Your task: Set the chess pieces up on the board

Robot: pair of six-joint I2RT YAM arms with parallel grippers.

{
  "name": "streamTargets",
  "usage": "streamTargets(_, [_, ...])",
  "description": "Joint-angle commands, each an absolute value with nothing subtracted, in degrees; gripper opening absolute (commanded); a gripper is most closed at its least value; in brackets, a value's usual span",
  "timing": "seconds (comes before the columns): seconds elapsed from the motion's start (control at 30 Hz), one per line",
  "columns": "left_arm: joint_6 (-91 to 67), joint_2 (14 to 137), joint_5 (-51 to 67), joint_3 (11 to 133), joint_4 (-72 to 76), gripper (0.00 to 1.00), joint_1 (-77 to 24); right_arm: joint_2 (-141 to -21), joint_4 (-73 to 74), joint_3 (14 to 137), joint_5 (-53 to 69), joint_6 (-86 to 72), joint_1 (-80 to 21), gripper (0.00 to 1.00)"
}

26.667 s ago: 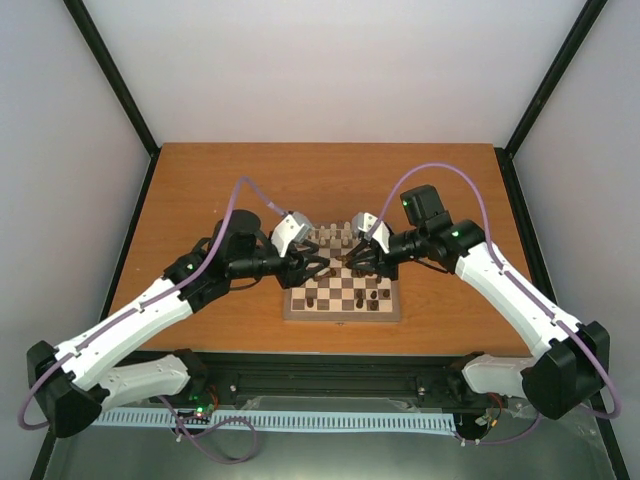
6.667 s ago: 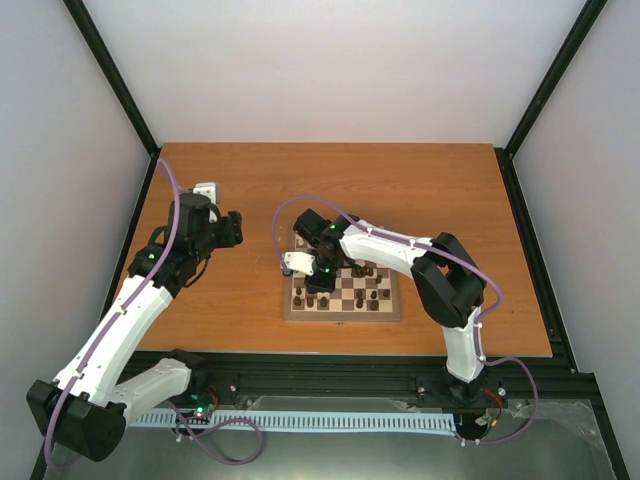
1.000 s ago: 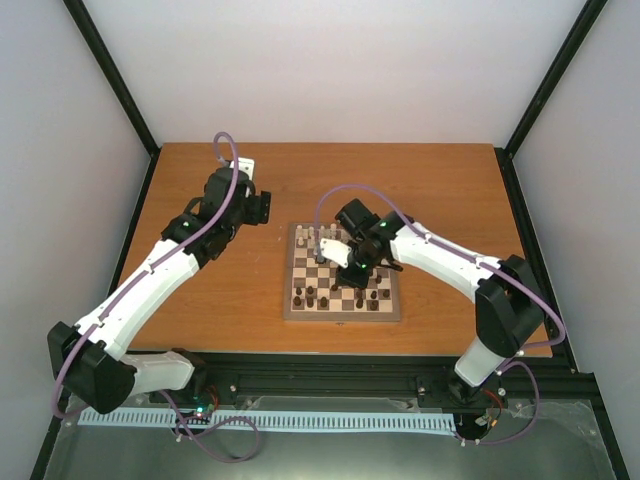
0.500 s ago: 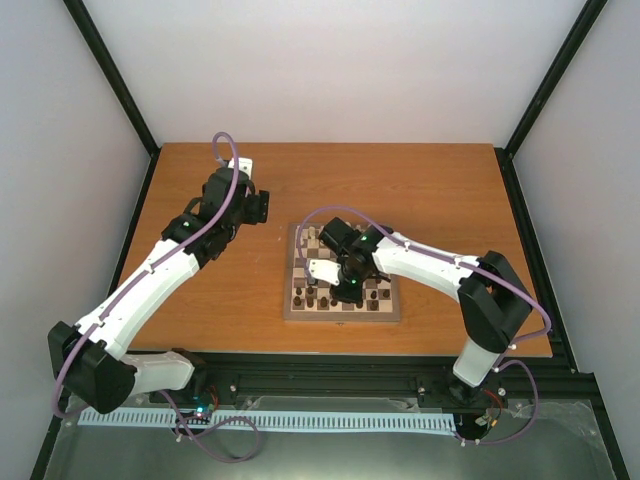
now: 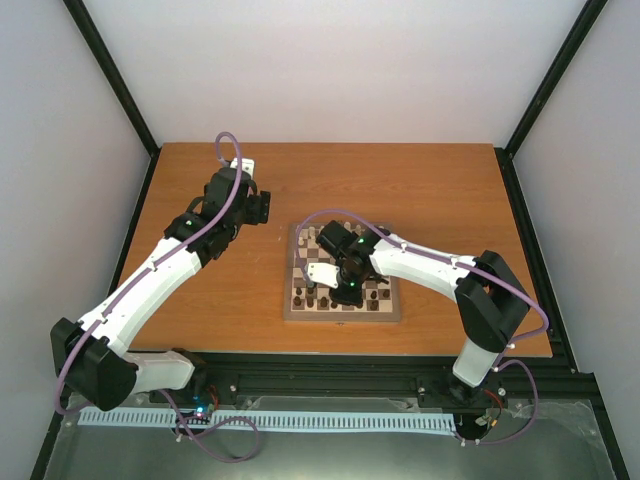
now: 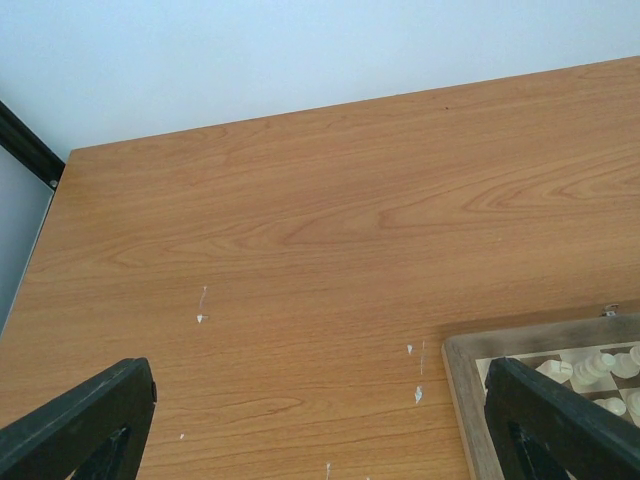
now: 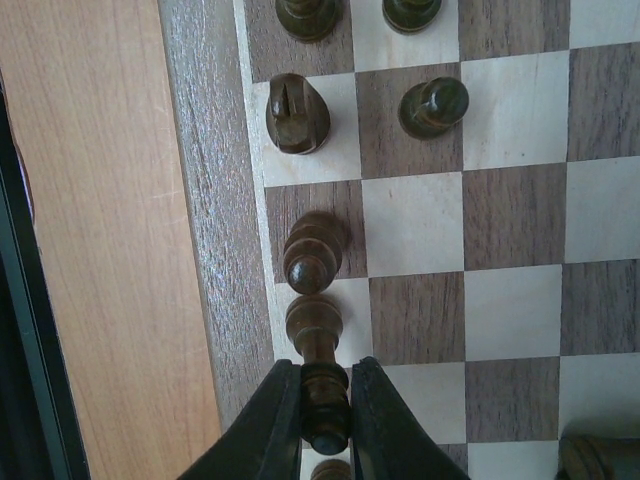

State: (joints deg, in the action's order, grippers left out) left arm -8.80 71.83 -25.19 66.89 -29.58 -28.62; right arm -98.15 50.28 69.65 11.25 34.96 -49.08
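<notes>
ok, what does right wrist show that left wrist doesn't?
Right wrist only: the right gripper shut on a dark brown piece by the edge of the board, with more dark pieces standing nearby. Left wrist only: the left gripper open over the table, cream-white pieces at a board corner, the back wall. Both: the board and the wooden table.

The left arm point(image 5: 150, 285) is stretching forward on its own side, its jaws standing wide apart. The right arm point(image 5: 420, 265) is bending leftward, wrist pointing down, its jaws pinching a dark piece point(image 7: 325, 405).
</notes>
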Motion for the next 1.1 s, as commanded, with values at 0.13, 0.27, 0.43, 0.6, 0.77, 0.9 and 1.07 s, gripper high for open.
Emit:
streamTargets(0.13, [-9.4, 72.06, -25.22, 67.52, -28.97, 0.93, -28.56, -99.24, 50.3, 69.22, 9.99, 35.24, -50.01, 0.13])
streamTargets(0.27, [-9.24, 72.16, -25.05, 67.5, -29.06, 0.92, -28.56, -99.38, 50.06, 69.25, 9.86, 34.95, -50.03, 0.24])
streamTargets(0.43, [-9.23, 72.25, -24.95, 67.5, -29.06, 0.92, -28.56, -98.61, 49.84, 69.38, 10.69, 34.71, -50.1, 0.3])
streamTargets(0.6, [-9.23, 72.57, -24.46, 67.52, -29.17, 0.92, -28.52, -96.5, 50.44, 69.04, 11.52, 35.05, -49.94, 0.37])
streamTargets(0.77, [-9.85, 73.13, -22.49, 67.71, -29.29, 0.92, -28.56, -92.26, 51.15, 68.56, 13.93, 34.56, -46.15, 0.43])
streamTargets(0.9, [-10.19, 73.89, -20.63, 68.65, -30.16, 0.9, -28.56, -90.84, 50.43, 69.7, 13.3, 31.28, -41.58, 0.43])
streamTargets(1.07, [-10.19, 73.74, -20.13, 68.73, -30.42, 0.89, -28.56, -94.54, 50.83, 72.19, 12.21, 28.04, -36.54, 0.44])
